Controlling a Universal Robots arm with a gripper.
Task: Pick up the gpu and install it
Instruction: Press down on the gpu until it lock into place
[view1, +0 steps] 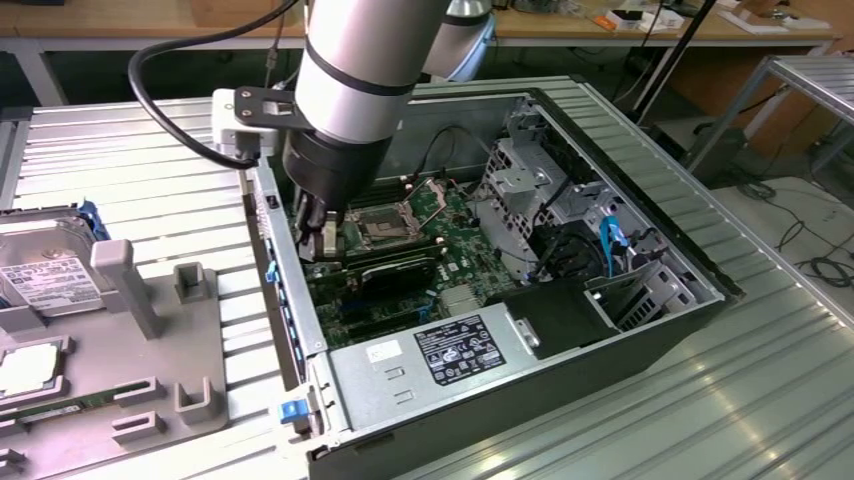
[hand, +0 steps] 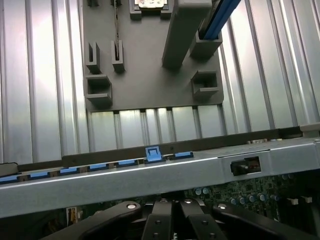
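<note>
The gpu (view1: 395, 272) is seen as a dark block low inside the case (view1: 627, 180), lying across the motherboard (view1: 447, 225) with one end towards the rear wall, where its bracket would have to line up. The end effector (view1: 318, 238) is lowered into the case at that end, fingers pressed together. The card's edge is not pinched; whether it is touched cannot be told. On the exterior view's left, a grey fixture (view1: 160, 330) with empty slots and a hard drive (view1: 40, 275) are kept on the tabletop (view1: 147, 150).
</note>
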